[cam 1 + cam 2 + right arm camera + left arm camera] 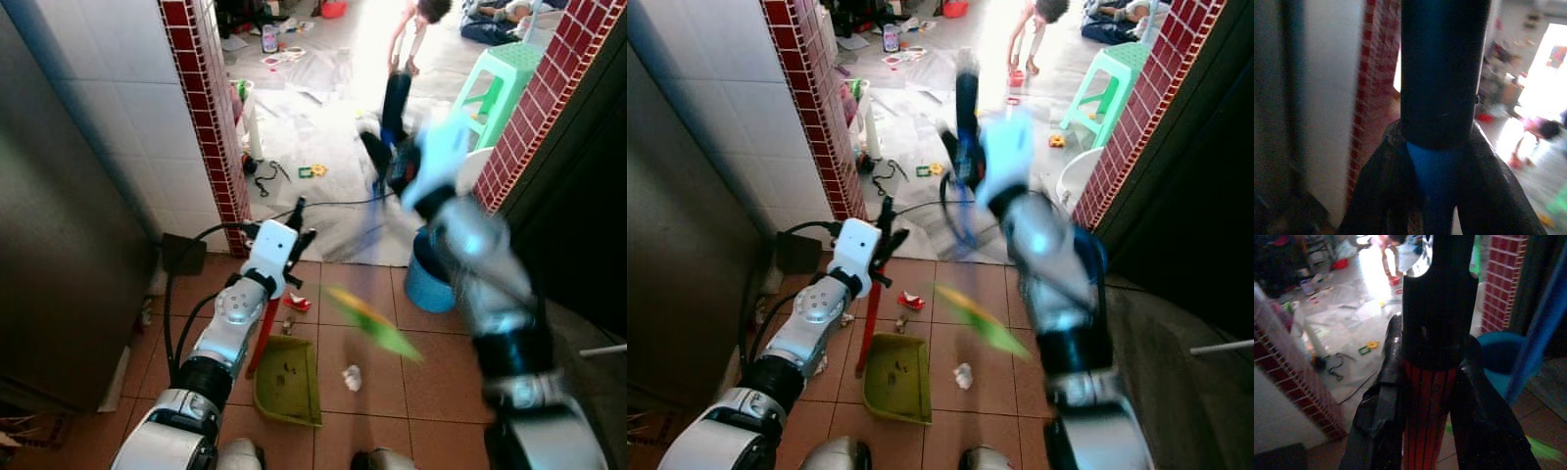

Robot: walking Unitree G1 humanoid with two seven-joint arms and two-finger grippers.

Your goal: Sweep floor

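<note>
Left gripper (294,233) is clamping the red dustpan handle (263,333), green dustpan (289,380) sitting on the tiles. Right gripper (958,162) is gripping the blue broom handle (1442,98), green broom head (372,323) blurring near crumpled paper (352,377).

- Red-tiled pillar (208,117) at left of the doorway; a second red-tiled pillar (549,98) at right.
- Blue bucket (429,279) on the floor at the base of the right pillar.
- Green plastic stool (500,83) beyond the doorway.
- Person (411,39) bending over, in the bright room behind.
- Black cable (269,176) on the floor near the left pillar.
</note>
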